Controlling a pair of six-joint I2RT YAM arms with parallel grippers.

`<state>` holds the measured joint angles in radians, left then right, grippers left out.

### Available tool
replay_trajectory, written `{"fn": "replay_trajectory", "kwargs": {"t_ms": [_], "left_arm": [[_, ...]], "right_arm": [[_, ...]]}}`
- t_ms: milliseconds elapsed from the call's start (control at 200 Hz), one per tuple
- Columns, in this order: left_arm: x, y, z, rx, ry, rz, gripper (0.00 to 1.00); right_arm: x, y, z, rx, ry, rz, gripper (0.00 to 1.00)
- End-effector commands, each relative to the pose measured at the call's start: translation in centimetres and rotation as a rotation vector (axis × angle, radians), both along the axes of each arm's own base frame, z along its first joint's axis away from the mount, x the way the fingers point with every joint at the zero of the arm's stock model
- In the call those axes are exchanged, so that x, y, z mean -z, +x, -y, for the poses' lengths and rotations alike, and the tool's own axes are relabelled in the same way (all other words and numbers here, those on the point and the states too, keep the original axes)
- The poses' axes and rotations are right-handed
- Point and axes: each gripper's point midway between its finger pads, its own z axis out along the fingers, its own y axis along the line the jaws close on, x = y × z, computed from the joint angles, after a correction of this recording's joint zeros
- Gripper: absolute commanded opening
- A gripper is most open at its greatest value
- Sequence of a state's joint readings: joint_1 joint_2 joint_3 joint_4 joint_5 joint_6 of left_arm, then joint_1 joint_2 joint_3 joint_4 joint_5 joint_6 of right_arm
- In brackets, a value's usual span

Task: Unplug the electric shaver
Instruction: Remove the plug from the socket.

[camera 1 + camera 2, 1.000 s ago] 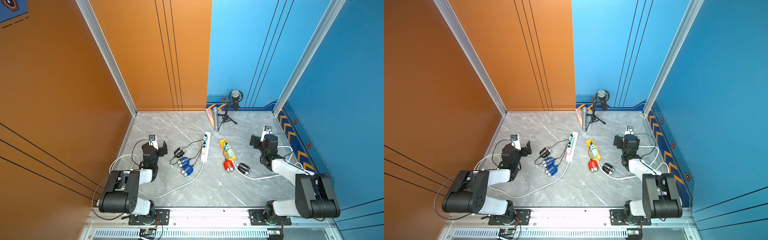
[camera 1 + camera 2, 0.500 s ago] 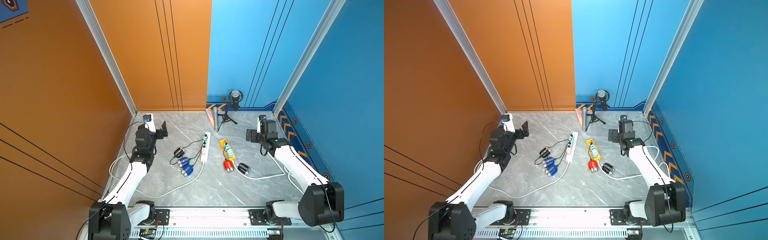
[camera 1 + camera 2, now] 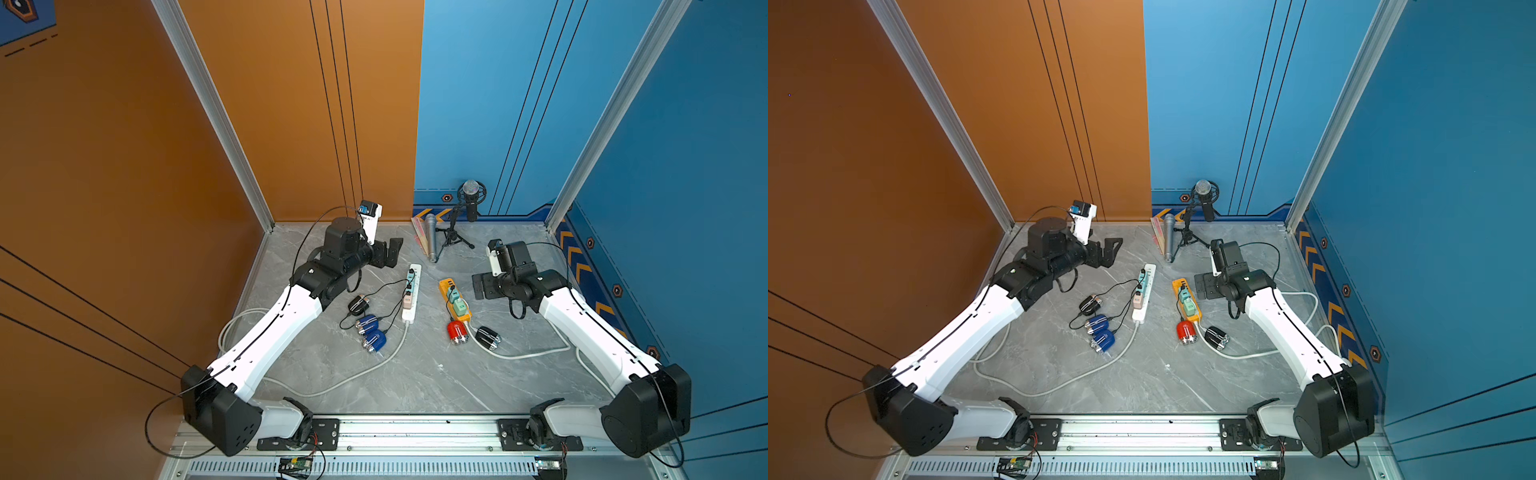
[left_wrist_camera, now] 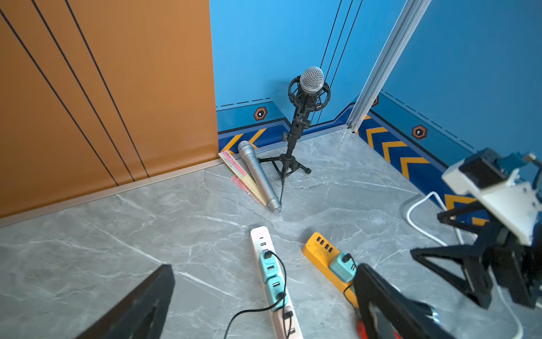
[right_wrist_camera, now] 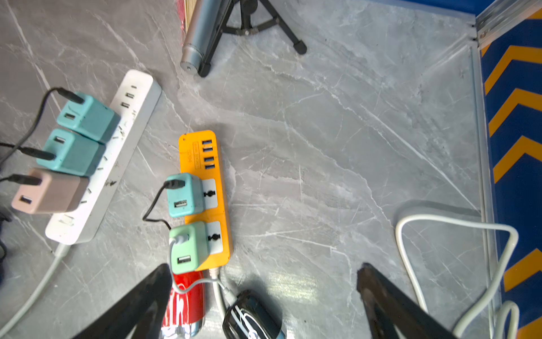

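Left fingers [image 4: 140,305] and right fingers [image 5: 132,308] are held open, empty; crowded adapters [image 5: 184,195] on the yellow strip [image 5: 205,152] could be confused, the wrong one pulled.

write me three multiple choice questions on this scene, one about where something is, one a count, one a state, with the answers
1. Where is the silver microphone?
A. at the front edge, by the arm bases
B. lying at the back, beside the tripod stand
C. upright in that stand

2. How many adapters are plugged into the white power strip?
A. one
B. five
C. three

3. What state is the right pincer in?
A. open and empty
B. shut and empty
C. shut on the silver microphone

Answers:
1 B, the left wrist view shows it lying flat next to the stand's legs, near the back wall.
2 C, the right wrist view shows two teal and one pink.
3 A, its fingers stand wide apart, gripping nothing.
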<state>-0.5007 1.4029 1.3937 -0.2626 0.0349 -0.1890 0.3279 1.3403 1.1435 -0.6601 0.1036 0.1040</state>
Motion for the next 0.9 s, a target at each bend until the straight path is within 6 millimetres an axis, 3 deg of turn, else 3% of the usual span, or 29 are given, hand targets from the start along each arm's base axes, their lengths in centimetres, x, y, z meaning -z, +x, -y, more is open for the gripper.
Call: {"fn": "replay_trajectory", "kwargs": {"t_ms": [0,205,440,605,896], "left_arm": [[2.6,0.1,2.8,0.028,-0.087,-0.206,0.98],[5.2,1.2,8.7,0.055,-0.097,-0.355,0.98],[9.2,0.8,14.9,0.13,-0.148,-0.509,0.98],[12.0,1.1,17.2,0.106,-0.193,-0.616,0.99],[17.5,3.2,18.5,-0.087,-0.337,-0.843,0.76]], "right_arm": [[-0.2,-1.6,0.4,-0.031,-0.023,-0.046,0.99],[0.2,-2.3,2.5,-0.026,-0.128,-0.085,0.99],[1.1,-3.5,3.2,-0.043,-0.098,-0.115,0.96],[2.6,-4.3,1.8,-0.088,-0.012,-0.163,0.9],[6.0,-5.3,-2.5,-0.135,0.215,-0.196,0.81]]}}
